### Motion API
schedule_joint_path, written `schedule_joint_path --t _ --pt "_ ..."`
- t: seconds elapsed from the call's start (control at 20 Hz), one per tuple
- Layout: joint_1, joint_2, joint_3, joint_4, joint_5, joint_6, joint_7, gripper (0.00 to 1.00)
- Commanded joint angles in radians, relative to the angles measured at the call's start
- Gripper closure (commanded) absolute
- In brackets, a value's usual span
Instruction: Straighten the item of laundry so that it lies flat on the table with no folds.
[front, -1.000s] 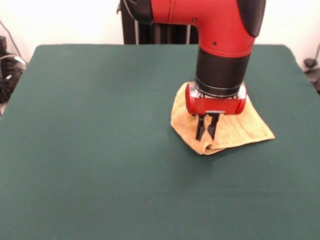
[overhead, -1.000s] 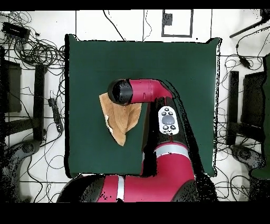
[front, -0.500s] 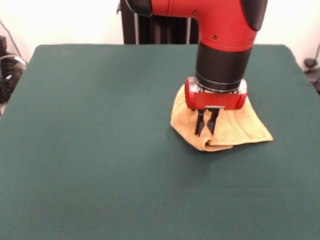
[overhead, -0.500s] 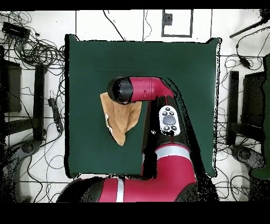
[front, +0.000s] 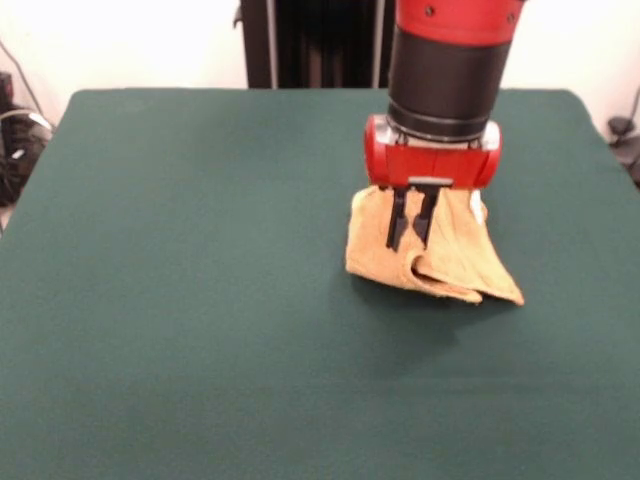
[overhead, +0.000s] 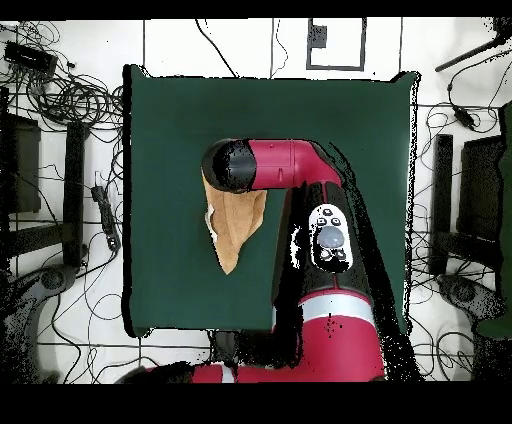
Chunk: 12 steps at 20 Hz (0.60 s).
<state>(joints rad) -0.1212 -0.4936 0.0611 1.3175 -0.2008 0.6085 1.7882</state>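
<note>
The item of laundry (front: 455, 265) is an orange-tan towel, bunched and folded, right of the table's (front: 200, 260) middle. Its upper part is drawn up off the green cloth; its lower corner trails to the right on the surface. My gripper (front: 411, 243) hangs straight down over the towel's front fold, its black fingers close together and pinching the cloth. In the overhead view the towel (overhead: 236, 228) is a narrow wedge pointing toward the table's (overhead: 340, 110) near edge. The arm's wrist (overhead: 232, 166) covers the towel's top end and hides the gripper.
Green cloth stretches wide to the left of and in front of the towel in the front view. Tangled cables (overhead: 70, 95) and dark equipment (overhead: 20, 165) lie on the floor around the table in the overhead view.
My gripper has risen and moved forward a little with the towel in it. The towel's front fold has come up off the table, and the cloth has pulled into a narrower shape.
</note>
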Motion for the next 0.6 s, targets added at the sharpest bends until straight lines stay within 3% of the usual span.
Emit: schedule_joint_path --t 0.05,0.6 --pt "-0.014 -0.023 0.089 0.120 0.026 0.037 0.041 1.00" --pt "0.014 0.017 0.057 0.124 -0.010 -0.068 0.102 1.00"
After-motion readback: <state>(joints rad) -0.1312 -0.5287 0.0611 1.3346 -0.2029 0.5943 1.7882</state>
